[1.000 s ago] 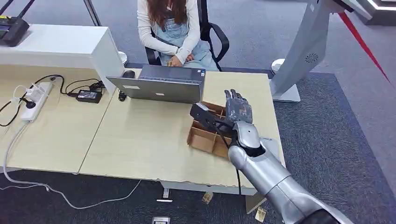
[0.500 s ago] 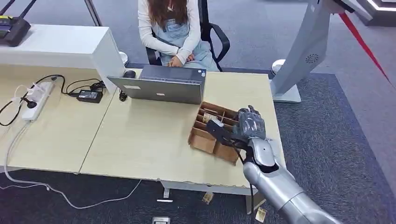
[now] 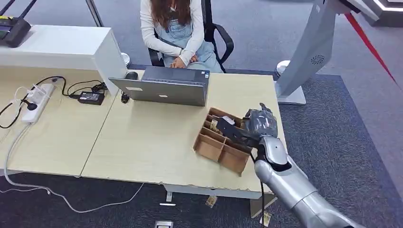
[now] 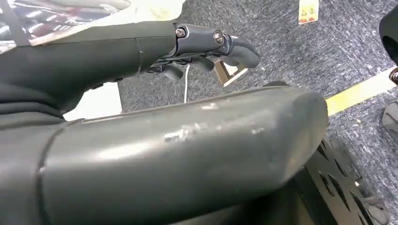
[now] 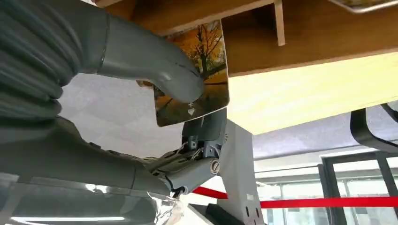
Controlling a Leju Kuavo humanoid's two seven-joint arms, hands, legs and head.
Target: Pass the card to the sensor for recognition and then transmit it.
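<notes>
The big light wooden bench [image 3: 142,137] fills most of the head view. A person [image 3: 176,28] sits on a black chair [image 3: 218,40] at its far side, with both hands together near the lap. A grey stand [image 3: 309,52] with a white foot is on the carpet by the right end of the bench. A white box shelf [image 3: 62,47] sits at the far left, and a black device [image 3: 12,28] rests on top of it.

An open grey laptop [image 3: 164,88] stands on the bench in front of the person. A brown cardboard tray [image 3: 223,142] with little compartments lies on the bench near the right edge. A white power strip [image 3: 35,102] and a black power brick [image 3: 90,97] lie on the left part, with cables running from them.

The silver right arm [image 3: 294,190] comes up from the lower right. The right hand [image 3: 249,126] is over the far right part of the tray. In the right wrist view its thick thumb [image 5: 155,65] and a dark finger pinch the card [image 5: 202,79] between them. The card has a picture of an orange autumn tree, and it is held just beside the brown tray wall.

The left hand [image 4: 206,44] hangs down over the grey carpet. Its fingers are open and hold nothing.
</notes>
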